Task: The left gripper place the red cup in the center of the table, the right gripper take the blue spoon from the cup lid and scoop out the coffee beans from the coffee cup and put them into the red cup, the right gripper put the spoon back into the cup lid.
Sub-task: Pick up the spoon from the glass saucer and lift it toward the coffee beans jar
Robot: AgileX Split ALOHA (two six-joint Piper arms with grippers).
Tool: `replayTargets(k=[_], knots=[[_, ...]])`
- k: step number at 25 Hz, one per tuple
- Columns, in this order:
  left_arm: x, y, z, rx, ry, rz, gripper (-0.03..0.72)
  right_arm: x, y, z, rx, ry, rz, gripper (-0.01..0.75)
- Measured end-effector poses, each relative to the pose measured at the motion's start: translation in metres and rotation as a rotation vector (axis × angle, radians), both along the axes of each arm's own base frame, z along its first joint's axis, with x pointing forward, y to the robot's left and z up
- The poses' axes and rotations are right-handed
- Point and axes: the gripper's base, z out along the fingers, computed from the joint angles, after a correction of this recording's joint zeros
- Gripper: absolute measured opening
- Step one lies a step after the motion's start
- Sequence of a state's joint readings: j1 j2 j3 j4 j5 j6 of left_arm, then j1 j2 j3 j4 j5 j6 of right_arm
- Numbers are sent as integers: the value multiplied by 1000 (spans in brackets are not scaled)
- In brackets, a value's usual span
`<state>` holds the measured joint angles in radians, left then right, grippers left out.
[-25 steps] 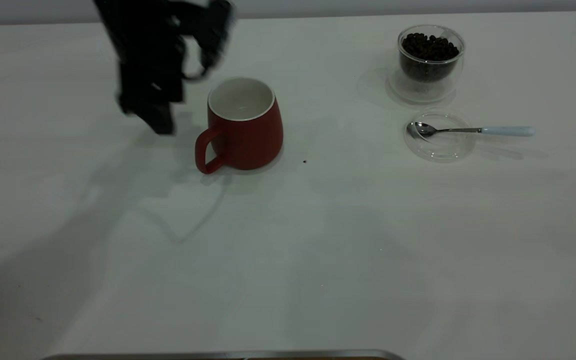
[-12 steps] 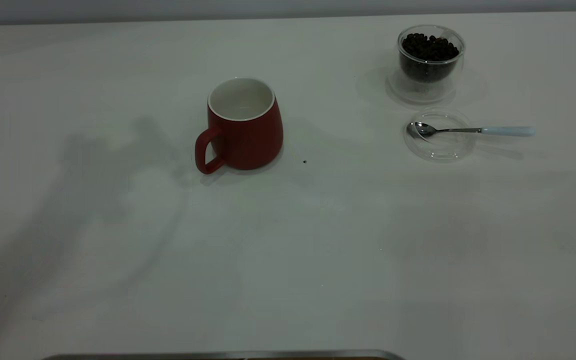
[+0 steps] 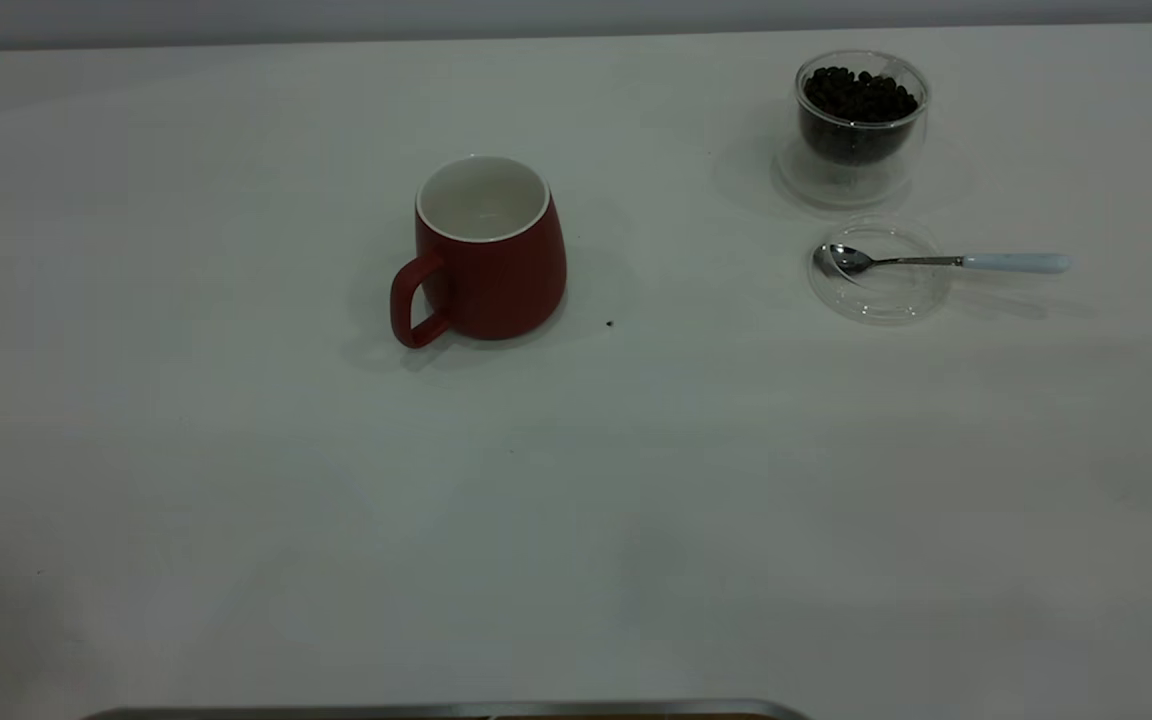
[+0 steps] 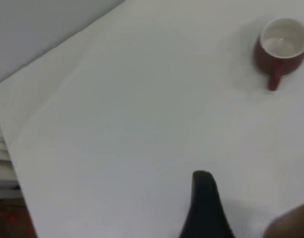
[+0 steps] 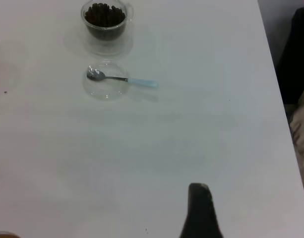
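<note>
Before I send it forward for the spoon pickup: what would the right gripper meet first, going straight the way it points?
Probably bare table; the blue spoon and cup lid lie off to one side, though depth is unclear.

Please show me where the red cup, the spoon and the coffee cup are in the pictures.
red cup (image 3: 496,275), exterior view, on its red side wall.
spoon (image 3: 1016,263), exterior view, on its pale blue handle.
coffee cup (image 3: 861,125), exterior view, on its glass wall, over the beans.
</note>
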<state>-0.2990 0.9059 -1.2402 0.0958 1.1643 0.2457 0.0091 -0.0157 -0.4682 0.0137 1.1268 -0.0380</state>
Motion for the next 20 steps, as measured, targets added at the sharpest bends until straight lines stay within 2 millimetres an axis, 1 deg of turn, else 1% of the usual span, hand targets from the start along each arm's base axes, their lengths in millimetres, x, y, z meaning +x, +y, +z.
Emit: replayTargets(k=[1,2,5,8,9,12,18,20], knots=[[-19,6,-4,-24,-24,16,595,0,0,0,0,0,0,586],[-37,11,-13,-44,-37,33,595,0,0,0,0,0,0,586],[-80,24,-42,-105,-73,84,595,0,0,0,0,0,0,586],[-104,32,-67,-176,-95,150,595,0,0,0,0,0,0,586],[-109,33,-74,-192,-93,166,595,0,0,0,0,0,0,586],[-113,34,-97,-207,-52,186,595,0,0,0,0,0,0,586],[-105,22,-154,-229,139,165,593,0,0,0,0,0,0,586],[-105,19,-164,-227,182,144,593,0,0,0,0,0,0,586]])
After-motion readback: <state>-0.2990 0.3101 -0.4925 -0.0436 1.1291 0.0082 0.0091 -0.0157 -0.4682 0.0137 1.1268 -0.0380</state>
